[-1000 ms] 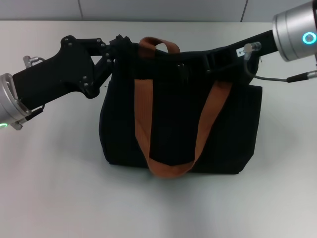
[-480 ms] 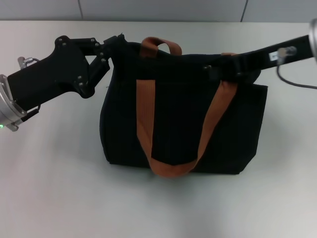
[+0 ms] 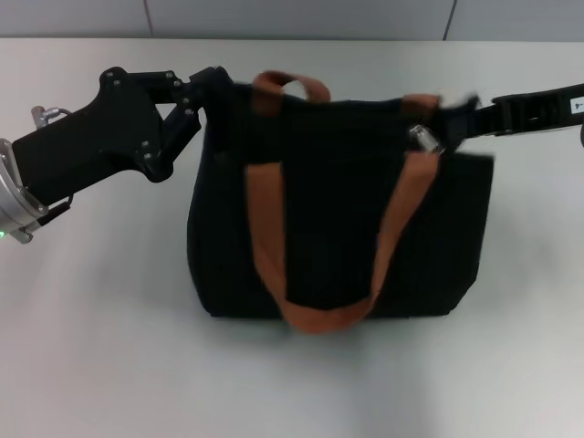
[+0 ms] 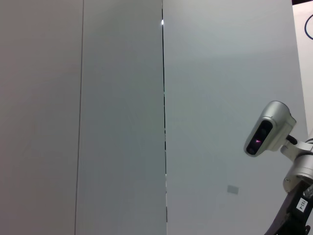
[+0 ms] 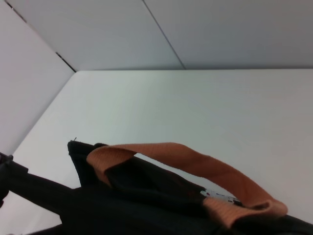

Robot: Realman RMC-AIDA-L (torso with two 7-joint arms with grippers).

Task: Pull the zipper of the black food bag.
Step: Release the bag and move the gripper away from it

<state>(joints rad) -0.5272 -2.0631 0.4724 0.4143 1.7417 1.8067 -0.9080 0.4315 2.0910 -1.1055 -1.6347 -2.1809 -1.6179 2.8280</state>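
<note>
The black food bag [image 3: 338,228] stands on the white table with one orange-brown strap [image 3: 265,219] hanging in a loop over its front. My left gripper [image 3: 215,84] is shut on the bag's top left corner. My right gripper [image 3: 449,123] reaches in from the right along the top seam and is closed at the silver zipper pull [image 3: 422,137], near the bag's top right corner. The right wrist view shows the bag's top [image 5: 146,196], a strap arching over it, and the silver pull [image 5: 218,197]. The left wrist view shows no bag.
The white table [image 3: 100,347] extends on all sides of the bag, and a grey wall panel [image 3: 292,16] runs behind it. The left wrist view shows wall panels [image 4: 117,122] and a silver camera housing [image 4: 269,129].
My right gripper has moved to the right along the top seam, from the bag's middle to its right corner, taking the silver pull with it. The left gripper has held the corner.
</note>
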